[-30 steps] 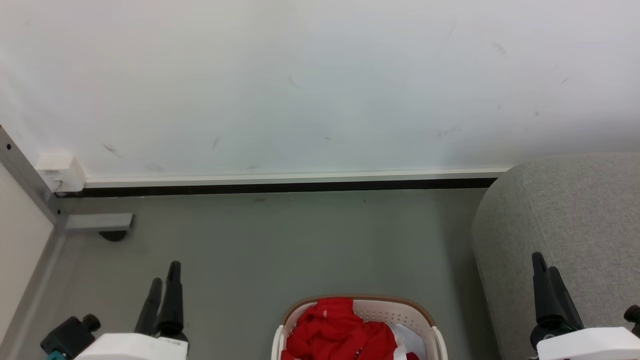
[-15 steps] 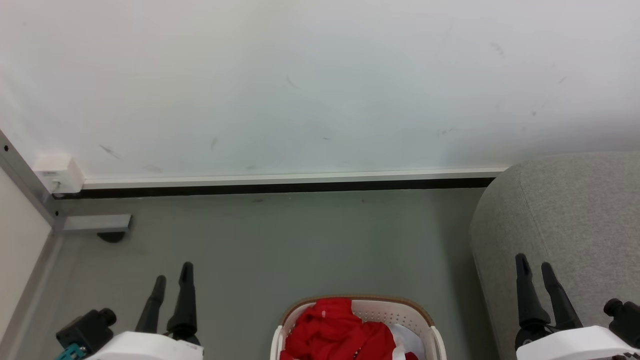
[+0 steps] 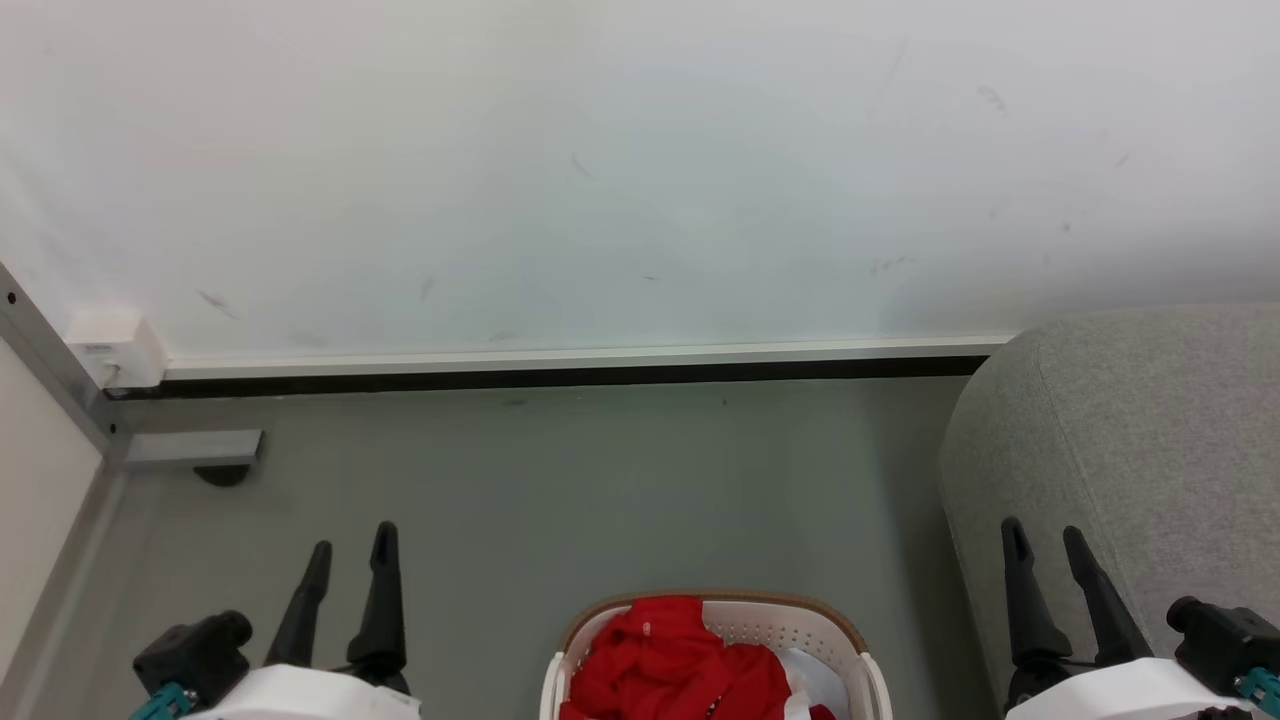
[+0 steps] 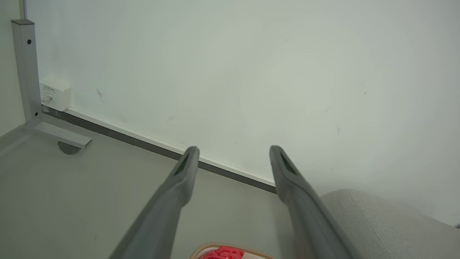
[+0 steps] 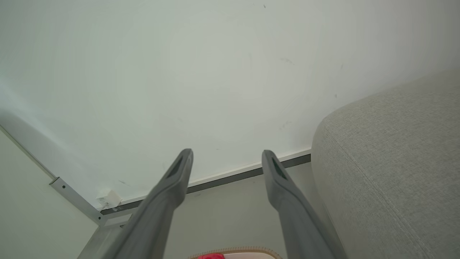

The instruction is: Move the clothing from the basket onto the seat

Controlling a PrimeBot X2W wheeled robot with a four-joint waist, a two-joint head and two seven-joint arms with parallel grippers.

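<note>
red jersey (image 3: 680,660) bunched inside basket (image 3: 790,628). left claw (image 3: 354,540) left of basket, right claw (image 3: 1041,530) right of basket against grey sofa (image 3: 1150,430) arm. both claws spread wide, gripping nothing, left over floor (image 3: 560,480), right over sofa.

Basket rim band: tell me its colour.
Brown: the rim band tops the cream-white perforated basket. The head view shows it best.
</note>
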